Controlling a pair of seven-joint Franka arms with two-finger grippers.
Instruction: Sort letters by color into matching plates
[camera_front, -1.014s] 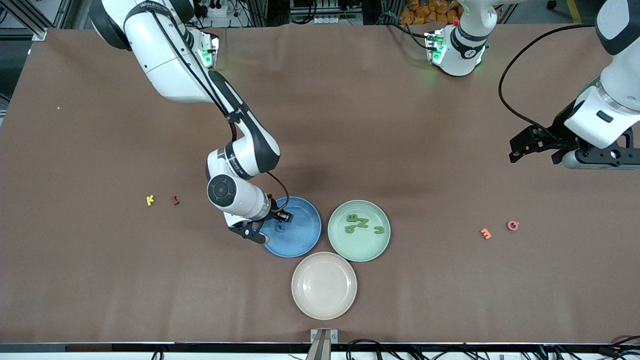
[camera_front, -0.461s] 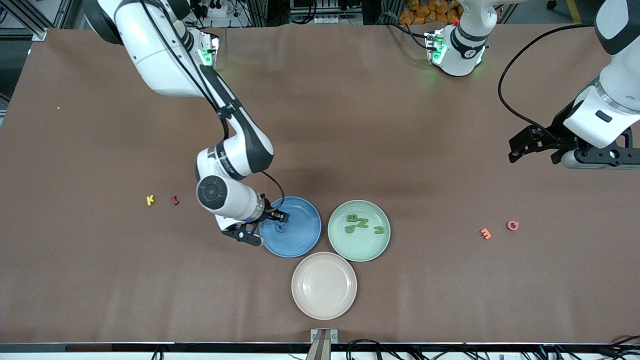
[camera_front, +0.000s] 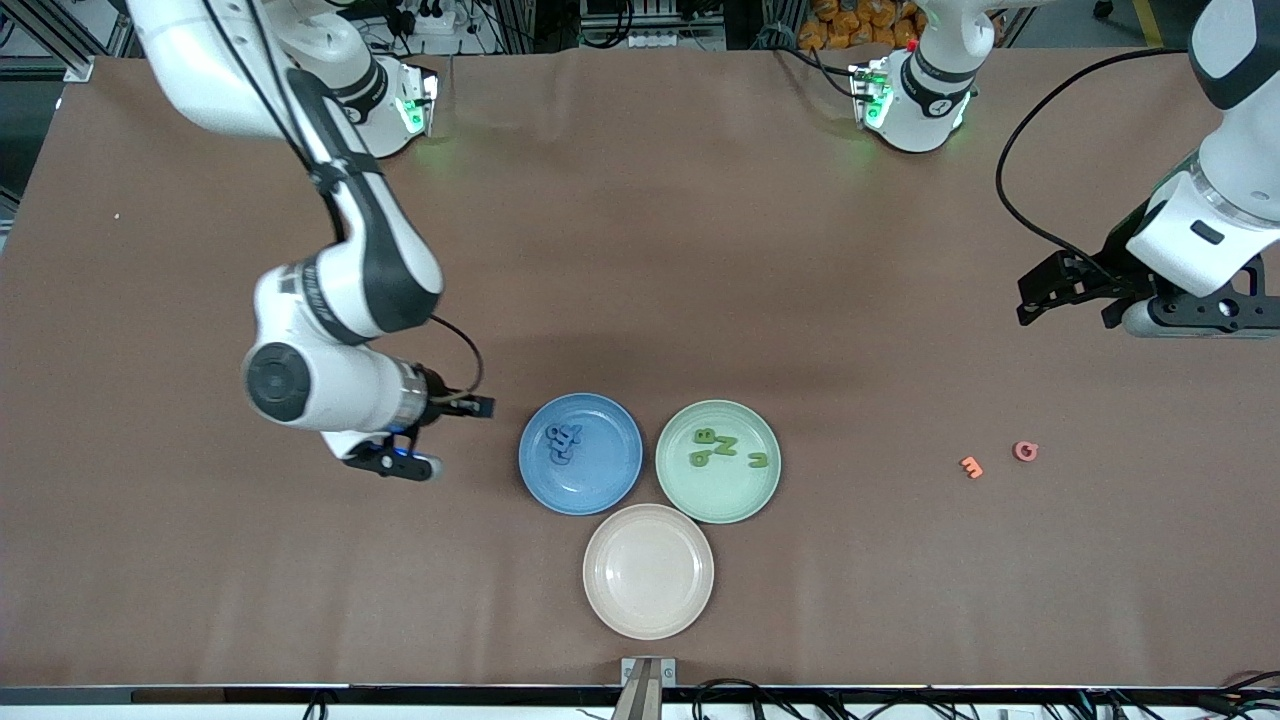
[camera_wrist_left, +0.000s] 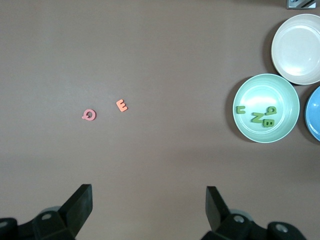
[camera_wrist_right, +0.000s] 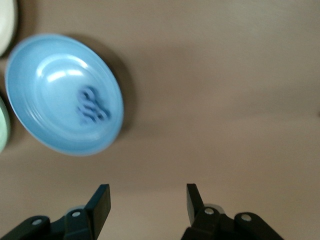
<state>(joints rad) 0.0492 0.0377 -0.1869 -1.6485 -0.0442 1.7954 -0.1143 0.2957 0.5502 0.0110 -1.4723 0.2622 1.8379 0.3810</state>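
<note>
Three plates sit together: a blue plate (camera_front: 600, 480), a pale green plate (camera_front: 730, 495) beside it, and an empty beige-pink plate (camera_front: 648, 571) nearest the front camera. Blue letters (camera_front: 563, 441) lie in the blue plate, also seen in the right wrist view (camera_wrist_right: 91, 107). Several green letters (camera_front: 722, 448) lie in the green plate. An orange letter (camera_front: 971, 467) and a pink letter (camera_front: 1025, 451) rest on the table toward the left arm's end. My right gripper (camera_front: 447, 438) hangs open and empty beside the blue plate (camera_wrist_right: 45, 110). My left gripper (camera_front: 1068, 312) waits open, high over its end.
The brown table cover runs bare around the plates. The left wrist view looks down on the orange letter (camera_wrist_left: 121, 105), the pink letter (camera_wrist_left: 89, 115) and the green plate (camera_wrist_left: 280, 90). The arms' bases stand along the table's back edge.
My right gripper has left the blue plate and swung toward the right arm's end, leaving the blue letters in the plate. Its wrist now covers the yellow and red letters. The left arm stayed still.
</note>
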